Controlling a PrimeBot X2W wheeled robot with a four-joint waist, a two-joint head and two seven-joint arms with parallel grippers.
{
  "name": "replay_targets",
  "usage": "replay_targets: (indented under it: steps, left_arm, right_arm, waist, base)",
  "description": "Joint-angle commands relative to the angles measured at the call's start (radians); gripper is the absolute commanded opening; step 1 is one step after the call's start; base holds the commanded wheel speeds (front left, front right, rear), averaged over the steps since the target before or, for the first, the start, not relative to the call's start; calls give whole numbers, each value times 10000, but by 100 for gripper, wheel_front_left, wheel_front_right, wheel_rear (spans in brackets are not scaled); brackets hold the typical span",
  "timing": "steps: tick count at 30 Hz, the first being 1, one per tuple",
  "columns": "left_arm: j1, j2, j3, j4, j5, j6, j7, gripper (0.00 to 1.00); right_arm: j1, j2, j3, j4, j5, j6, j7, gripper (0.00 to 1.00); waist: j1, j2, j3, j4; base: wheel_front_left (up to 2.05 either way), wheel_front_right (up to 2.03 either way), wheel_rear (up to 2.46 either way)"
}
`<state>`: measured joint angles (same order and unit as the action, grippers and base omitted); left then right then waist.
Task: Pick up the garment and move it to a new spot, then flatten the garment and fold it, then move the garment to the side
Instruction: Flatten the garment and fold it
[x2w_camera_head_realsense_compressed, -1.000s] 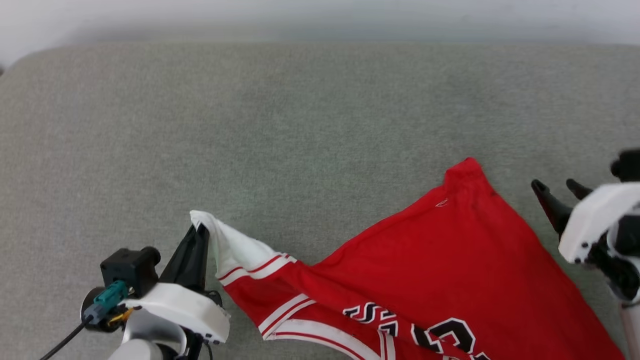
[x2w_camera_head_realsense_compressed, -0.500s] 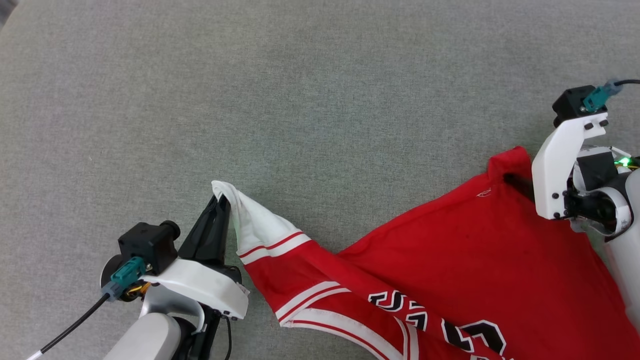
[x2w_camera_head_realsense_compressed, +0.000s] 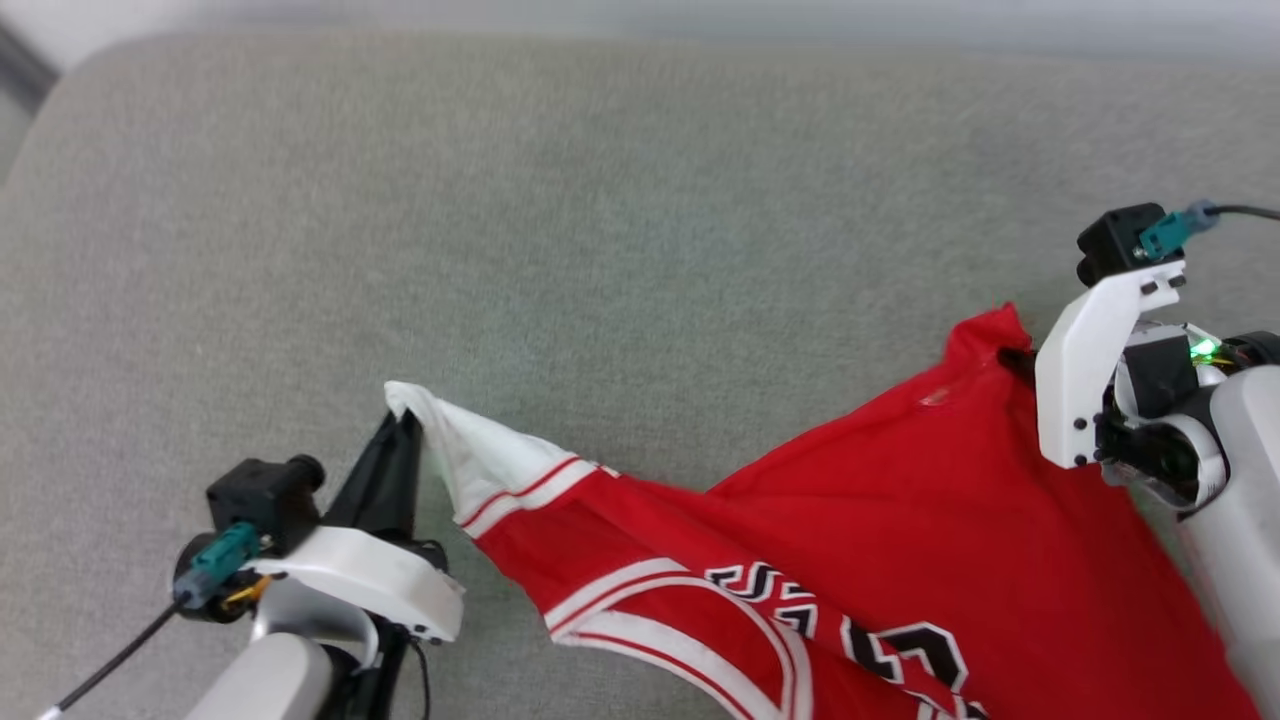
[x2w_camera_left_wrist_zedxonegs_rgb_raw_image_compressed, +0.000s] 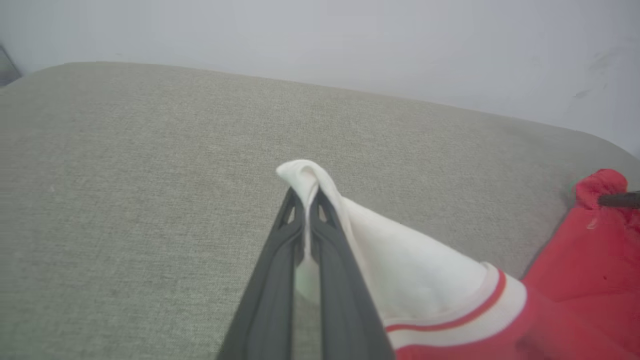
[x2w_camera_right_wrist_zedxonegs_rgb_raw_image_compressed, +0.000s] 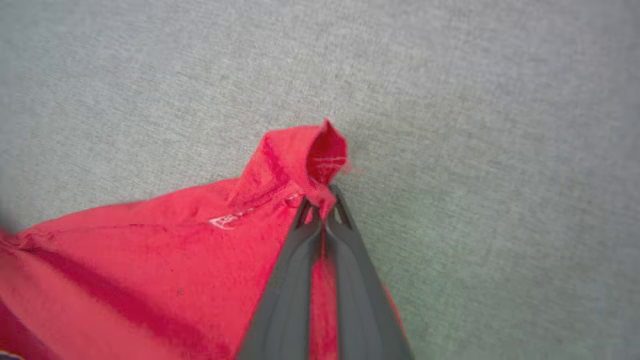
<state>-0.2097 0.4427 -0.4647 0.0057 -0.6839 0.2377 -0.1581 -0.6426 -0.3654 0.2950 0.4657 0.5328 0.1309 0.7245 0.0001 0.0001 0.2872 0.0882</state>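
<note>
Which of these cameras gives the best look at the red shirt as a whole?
The head view: the garment stretches over the grey surface, striped trim and black lettering visible. The left wrist view shows its white sleeve pinched in the left gripper; the right wrist view shows a red corner pinched in the right gripper.

A grey-green cushion (x2w_camera_head_realsense_compressed: 620, 230) of woven fabric, with rounded far corners, carries everything. On it, toward 5 o'clock in the head view, lies the red garment (x2w_camera_head_realsense_compressed: 900, 530), partly spread. Its white sleeve stretches toward 9 o'clock and one red corner toward 1 o'clock. Black letters outlined in white show at 6 o'clock.
</note>
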Motion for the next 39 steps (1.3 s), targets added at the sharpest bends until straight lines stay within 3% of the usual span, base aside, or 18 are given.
replay_targets:
  steps: [1,10,20,31,39]
  left_arm:
    - [-11,103,123,18,-42,31,-76,0]
    - [-987,553,804,672,-488,-210,206,0]
    - [-3949,430,880,2381,-498,-787,835,0]
    - [-9205,44,829,4885,278,-1478,487,0]
    - [-12866,224,982,5899,843,-1863,31,0]
  right_arm:
    - [176,2,-69,-102,-1,-3,-213,0]
    - [894,455,-957,-685,-691,-3,-2009,0]
    - [-344,1058,-1870,-378,-1719,-5,-3363,0]
    - [-4076,1191,-2483,438,-2394,-5,-4771,0]
    - [-7197,1026,-2710,805,-2405,-5,-5548,0]
  waist:
    - [-1,-1,-466,-249]
    - [-1,-1,-1621,-989]
    - [-1,-1,-1908,-1243]
    - [-1,-1,-449,-1343]
    - [-1,-1,1412,-1471]
  base:
    - [0,0,0]
    - [0,0,0]
    - [0,0,0]
    - [0,0,0]
    - [0,0,0]
